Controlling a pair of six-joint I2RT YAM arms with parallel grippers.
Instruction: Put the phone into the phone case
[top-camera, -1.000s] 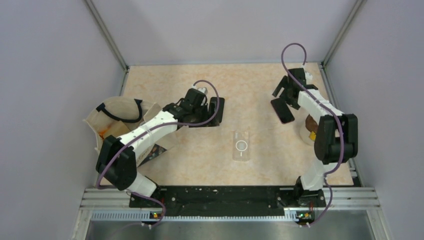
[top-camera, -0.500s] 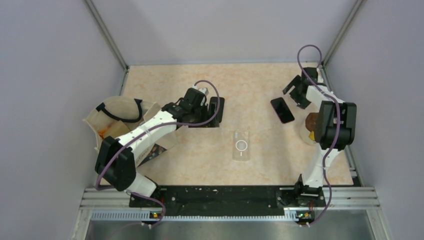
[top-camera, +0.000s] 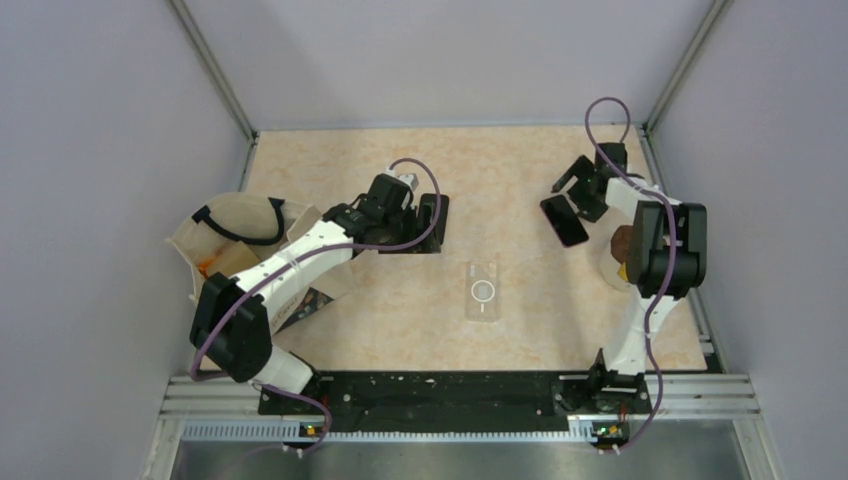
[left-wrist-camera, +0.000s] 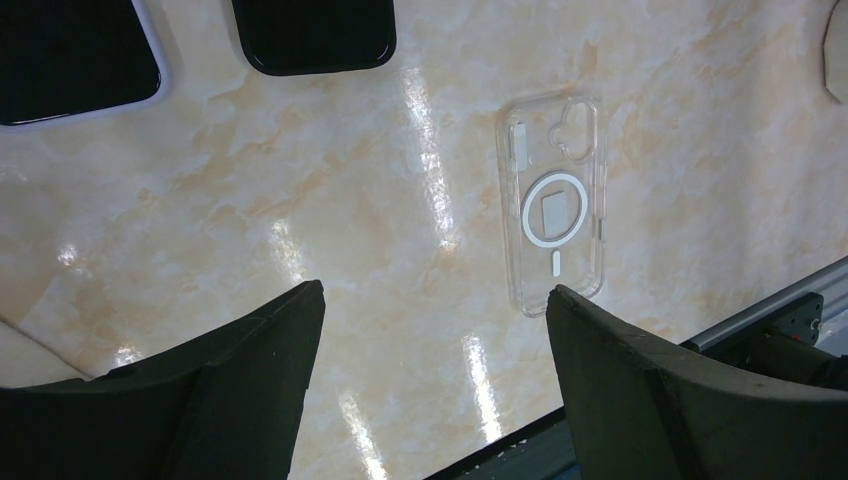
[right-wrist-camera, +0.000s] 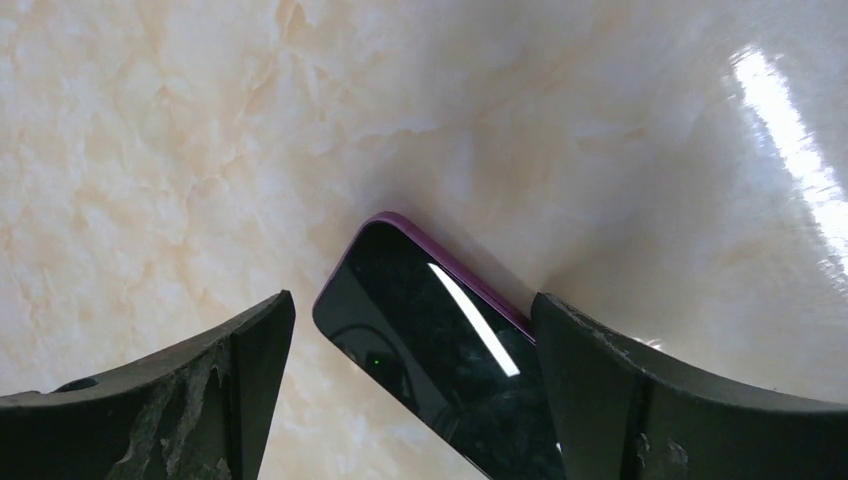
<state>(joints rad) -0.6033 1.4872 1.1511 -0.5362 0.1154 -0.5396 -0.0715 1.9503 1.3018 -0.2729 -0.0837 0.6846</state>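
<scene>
The right jaws are spread wide and hold nothing. They hang over the far right side of the surface (top-camera: 500, 165), just above the phone (top-camera: 566, 221). The phone is dark with a purple edge, and it lies flat with its screen up.

In the right wrist view, one round end of the phone pokes into the gap between the two fingers (right-wrist-camera: 170, 400). The phone lies on a slant there, so its long way runs off toward one finger and not straight down the middle. I think the wrist needs a little turn, so the fingers can meet the two long sides.

The right arm (top-camera: 655, 250) is much nearer to the phone than the left arm (top-camera: 300, 250) is.

The left jaws are spread wide too, and they are empty (they hover about midway from front to back, left of the middle).

The phone case (top-camera: 483, 291) is clear. It lies flat in the middle of the surface, well apart from the phone, with its long way pointing away from the arms. From the phone, the case is to the left and closer to the arms.
</scene>
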